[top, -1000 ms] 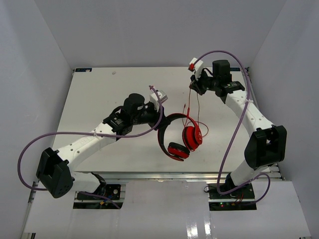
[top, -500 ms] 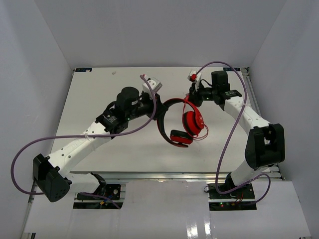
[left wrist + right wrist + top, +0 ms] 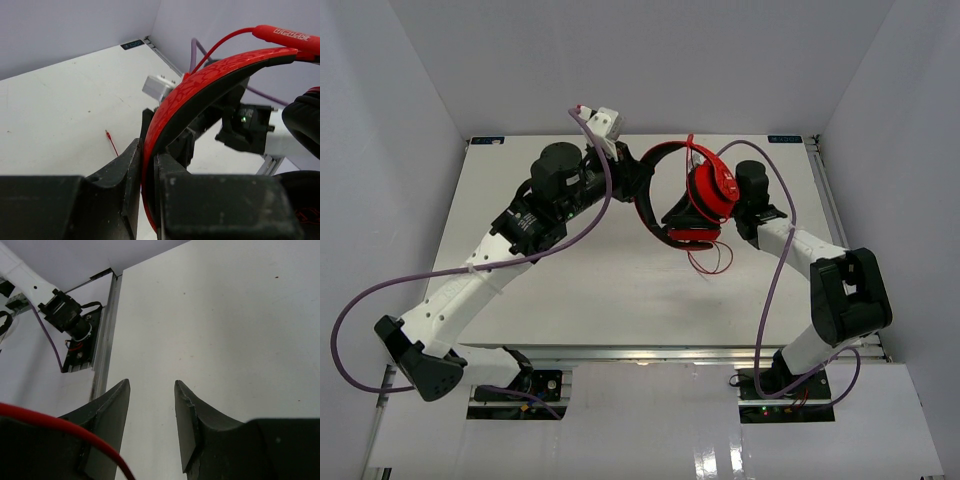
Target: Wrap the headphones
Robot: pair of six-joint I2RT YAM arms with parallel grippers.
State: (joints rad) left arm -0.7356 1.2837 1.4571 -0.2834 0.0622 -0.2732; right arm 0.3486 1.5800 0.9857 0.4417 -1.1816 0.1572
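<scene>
- White tabletop [image 3: 520,290] inside pale walls; both my arms reach toward its far side.
- My left gripper [image 3: 148,167] is clamped on the headband [image 3: 210,80], one finger on each side of the red shell and black lining. It holds the headphones [image 3: 705,200] up, apparently off the tabletop.
- From above, the two ear cups [image 3: 715,185] hang between my arms, one higher and one lower, with my right wrist just beside them.
- My right gripper [image 3: 151,390] has its fingers apart, and only bare tabletop shows between them. The cord [image 3: 60,422] crosses the outside of one finger, not the gap, so I am not gripping it.
- In the left wrist view a stretch of cord rises off the headband near my fingers, and from above loose loops [image 3: 712,262] dangle under the lower cup.
- I judge the wrap somewhere between barely begun and partway. I cannot tell how many turns, if any, sit around the band. The dangling loops show plenty left to wind and tuck.
</scene>
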